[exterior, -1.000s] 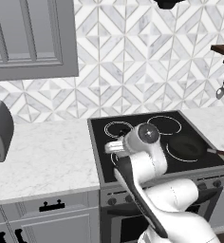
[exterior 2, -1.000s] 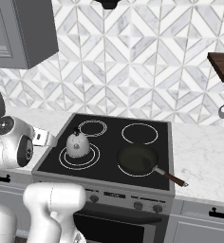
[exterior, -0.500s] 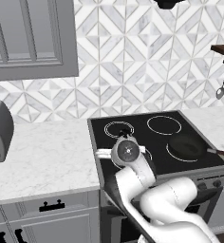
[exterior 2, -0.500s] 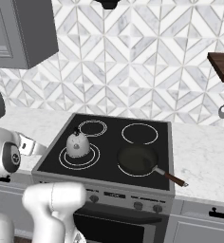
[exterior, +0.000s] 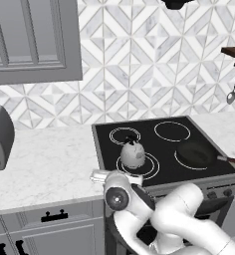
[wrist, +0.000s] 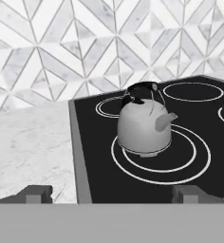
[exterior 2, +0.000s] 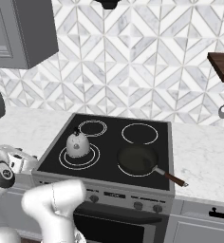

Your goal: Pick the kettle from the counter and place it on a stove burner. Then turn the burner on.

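- The wall (exterior: 154, 64) behind is tiled in a grey and white diamond pattern.
- The counter (exterior: 50, 164) is pale marble over grey cabinet fronts.
- The black cooktop (exterior 2: 114, 142) carries a dark frying pan (exterior 2: 137, 160).
- The kettle (wrist: 144, 126) stands upright on the stove burner (wrist: 194, 156), inside its two white rings.
- The gripper (wrist: 111, 193) sits low at the cooktop's front edge, fingers spread wide, holding nothing.
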Motion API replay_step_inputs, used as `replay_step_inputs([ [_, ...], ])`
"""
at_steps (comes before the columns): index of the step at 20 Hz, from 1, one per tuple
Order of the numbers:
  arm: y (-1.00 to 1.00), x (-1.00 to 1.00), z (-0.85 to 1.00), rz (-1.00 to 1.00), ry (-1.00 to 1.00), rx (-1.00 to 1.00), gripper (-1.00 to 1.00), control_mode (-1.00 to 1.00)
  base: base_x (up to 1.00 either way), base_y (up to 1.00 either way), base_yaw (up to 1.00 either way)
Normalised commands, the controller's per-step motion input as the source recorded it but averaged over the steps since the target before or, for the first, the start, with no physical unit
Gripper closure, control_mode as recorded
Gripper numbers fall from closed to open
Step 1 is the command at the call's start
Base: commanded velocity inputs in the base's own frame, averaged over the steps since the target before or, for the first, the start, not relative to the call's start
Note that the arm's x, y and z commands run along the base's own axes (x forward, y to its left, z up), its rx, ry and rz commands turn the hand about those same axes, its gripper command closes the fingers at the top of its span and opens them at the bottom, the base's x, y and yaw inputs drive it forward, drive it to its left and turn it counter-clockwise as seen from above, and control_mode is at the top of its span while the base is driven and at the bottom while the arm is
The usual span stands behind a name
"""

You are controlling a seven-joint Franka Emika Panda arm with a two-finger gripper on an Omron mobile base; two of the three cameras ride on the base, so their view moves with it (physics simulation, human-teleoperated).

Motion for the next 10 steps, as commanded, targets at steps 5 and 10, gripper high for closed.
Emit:
replay_step_inputs([
  [5, 0.00, -0.32, -0.50, 0.00, -0.36, 0.07, -1.00, -1.00, 0.00, 0.00, 0.00],
  [10, 0.00, -0.51, -0.34, 0.02, -0.40, 0.10, -1.00, -1.00, 0.00, 0.00, 0.00],
])
